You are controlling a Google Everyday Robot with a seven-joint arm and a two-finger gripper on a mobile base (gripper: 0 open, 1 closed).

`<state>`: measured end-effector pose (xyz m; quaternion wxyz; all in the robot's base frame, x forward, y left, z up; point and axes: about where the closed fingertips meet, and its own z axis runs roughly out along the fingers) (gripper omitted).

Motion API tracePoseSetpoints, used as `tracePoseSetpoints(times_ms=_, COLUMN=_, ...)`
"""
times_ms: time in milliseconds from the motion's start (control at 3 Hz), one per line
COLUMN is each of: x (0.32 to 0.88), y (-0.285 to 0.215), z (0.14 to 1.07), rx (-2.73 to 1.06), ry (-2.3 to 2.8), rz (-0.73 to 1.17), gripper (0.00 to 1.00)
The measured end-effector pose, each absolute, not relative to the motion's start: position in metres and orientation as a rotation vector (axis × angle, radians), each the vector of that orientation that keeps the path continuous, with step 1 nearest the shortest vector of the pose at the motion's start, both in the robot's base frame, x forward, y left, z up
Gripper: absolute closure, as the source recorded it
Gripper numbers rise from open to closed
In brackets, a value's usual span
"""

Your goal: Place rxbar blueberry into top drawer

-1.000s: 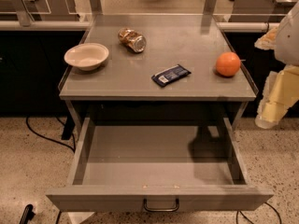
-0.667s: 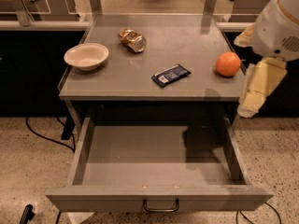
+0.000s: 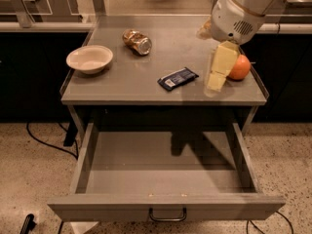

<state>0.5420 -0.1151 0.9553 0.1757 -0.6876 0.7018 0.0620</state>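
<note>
The rxbar (image 3: 178, 78) lies flat on the bench (image 3: 122, 89), near the front edge and a little right of centre, label patch up, set at a slant; nothing touches it. The tool (image 3: 215, 84) hangs just to its right, pointing down over the bench, close to the rxbar but apart from it and not yet over it; it has nothing of the task in it, and it is set wide open. An orange (image 3: 241, 68) sits just behind the tool on the right side; a can (image 3: 137, 41) lies on its side further back, and a bowl (image 3: 89, 58) stands at the left, both well apart from the rxbar.

The drawer (image 3: 165, 206) below is pulled fully out, its handle (image 3: 167, 214) toward the camera; so the opening looks done and the step in hand, as I judge it, is the approach for the pick.

The next move calls for a shift left until the tool stands over the rxbar, a turn to match the slant so the jaws span the narrow side, then a low descent, since the bar is thin and lies flush; a shallow grip could slip off or push it toward the bench edge; the orange close by should be kept clear of.
</note>
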Motion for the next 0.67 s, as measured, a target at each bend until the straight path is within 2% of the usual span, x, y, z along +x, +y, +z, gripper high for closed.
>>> tracePoseSetpoints(times_ms=667, x=0.546, y=-0.123, z=0.937, rx=-1.906, ry=2.016, rz=0.156, gripper=0.0)
